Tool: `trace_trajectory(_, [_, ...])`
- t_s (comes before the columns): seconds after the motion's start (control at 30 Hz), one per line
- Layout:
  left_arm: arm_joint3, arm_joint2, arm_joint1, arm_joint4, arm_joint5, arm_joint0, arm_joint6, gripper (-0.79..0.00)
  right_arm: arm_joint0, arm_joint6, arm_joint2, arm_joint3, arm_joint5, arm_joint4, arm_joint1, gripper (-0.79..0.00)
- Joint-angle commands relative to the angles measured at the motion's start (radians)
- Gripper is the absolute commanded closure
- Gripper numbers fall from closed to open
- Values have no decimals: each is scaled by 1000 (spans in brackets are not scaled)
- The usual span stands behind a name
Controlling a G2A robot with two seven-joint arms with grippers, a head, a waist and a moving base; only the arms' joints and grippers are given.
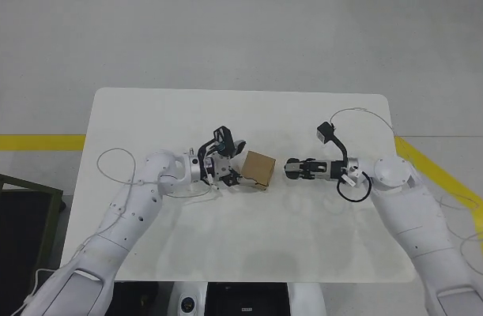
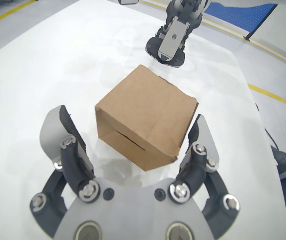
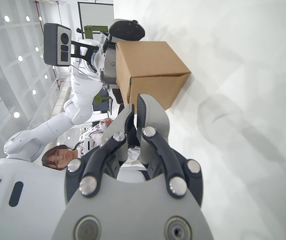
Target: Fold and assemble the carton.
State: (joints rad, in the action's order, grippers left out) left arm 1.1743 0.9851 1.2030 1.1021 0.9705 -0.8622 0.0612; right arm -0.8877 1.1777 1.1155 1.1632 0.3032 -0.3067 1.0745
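A small brown carton (image 1: pixel 258 169), closed up as a cube, rests on the white table (image 1: pixel 225 245) near its middle. My left gripper (image 1: pixel 232 174) is open on the carton's left side. In the left wrist view the carton (image 2: pixel 145 116) sits between this gripper's (image 2: pixel 130 113) spread fingers, the right finger (image 2: pixel 199 136) close to a carton edge and the other well apart. My right gripper (image 1: pixel 290 169) is shut with nothing in it, just off the carton's right side. In the right wrist view its tips (image 3: pixel 136 101) lie near a corner of the carton (image 3: pixel 150 71).
A thin white cable (image 1: pixel 115 158) loops on the table beside the left arm. Another cable (image 1: pixel 364 112) runs along the table's far right. Open tabletop lies in front of and behind the carton.
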Motion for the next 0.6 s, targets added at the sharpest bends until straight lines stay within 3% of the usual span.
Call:
trace_trajectory(0.0, [25, 27, -8, -30, 2, -15, 10, -785, -5, -3, 15, 3, 17, -4, -4, -86])
trace_trajectory(0.2, [91, 125, -32, -115, -53, -54, 53, -785, -14, -23, 58, 3, 110, -27, -11, -323])
trace_trajectory(0.27, [104, 157, -39, -131, -86, -61, 69, -785, -9, -33, 73, -6, 170, -18, -14, -785])
trace_trajectory(0.57, [126, 266, -61, -165, -185, -53, 127, -785, 52, -164, 130, -136, 439, 46, -18, -785])
